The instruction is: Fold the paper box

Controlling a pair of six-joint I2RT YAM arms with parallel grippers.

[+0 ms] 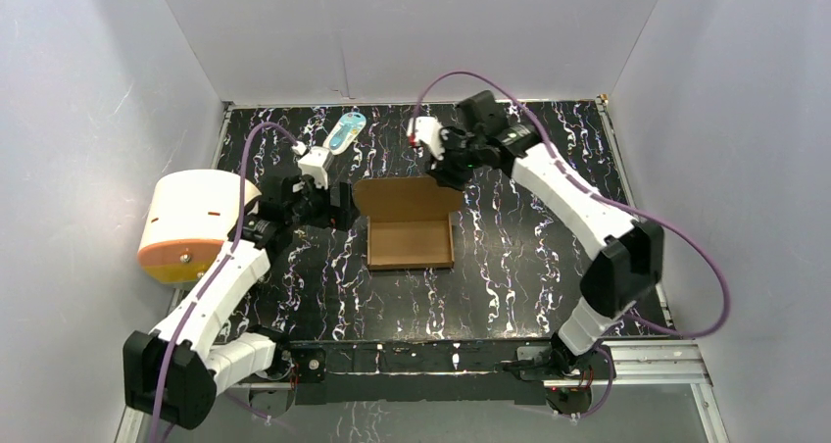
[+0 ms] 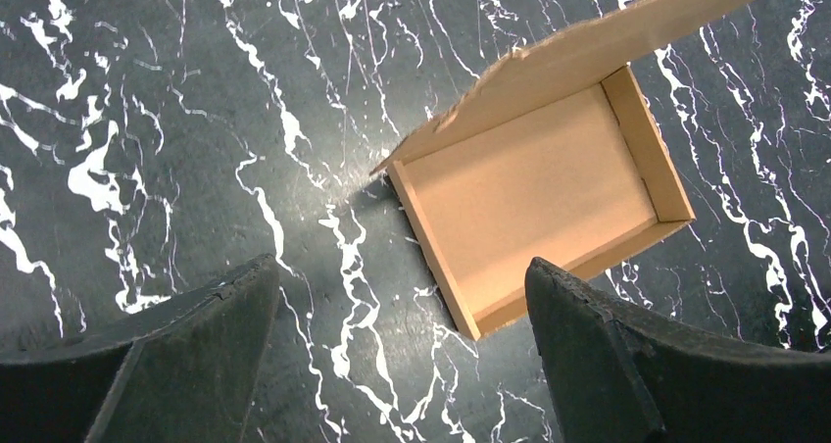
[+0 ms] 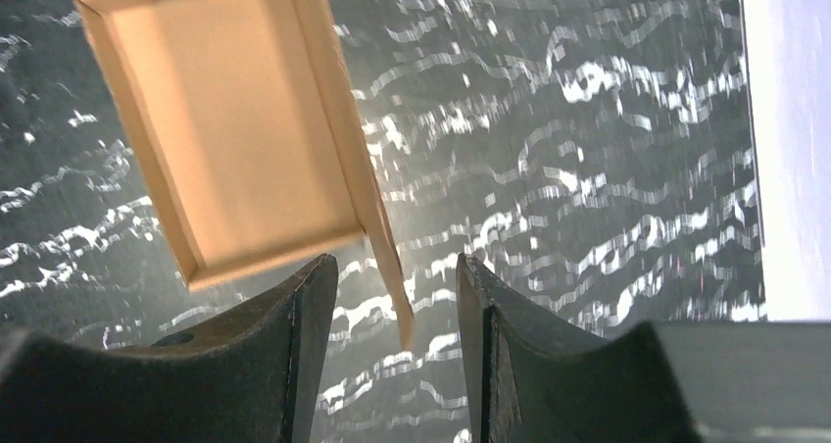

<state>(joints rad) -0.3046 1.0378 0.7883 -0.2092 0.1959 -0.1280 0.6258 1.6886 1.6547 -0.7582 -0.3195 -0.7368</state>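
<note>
We see the box mid table; left fingers gape empty beside it, right fingers half-parted, empty above its lid edge.

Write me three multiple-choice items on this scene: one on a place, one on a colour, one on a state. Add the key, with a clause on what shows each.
1. Where does the white-and-orange cylinder lie?
A. at the far right corner
B. at the left edge of the table
C. at the middle of the near edge

2. What colour is the paper box?
A. brown
B. white
C. teal

3. How does the lid of the box stand?
A. shut flat
B. torn off
C. raised open at the far side

Key:
1 B: the top view shows it at the left edge, apart from the box.
2 A: it is plain brown cardboard in all three views.
3 C: the inside of the box shows, with the lid tilted up behind it.
</note>
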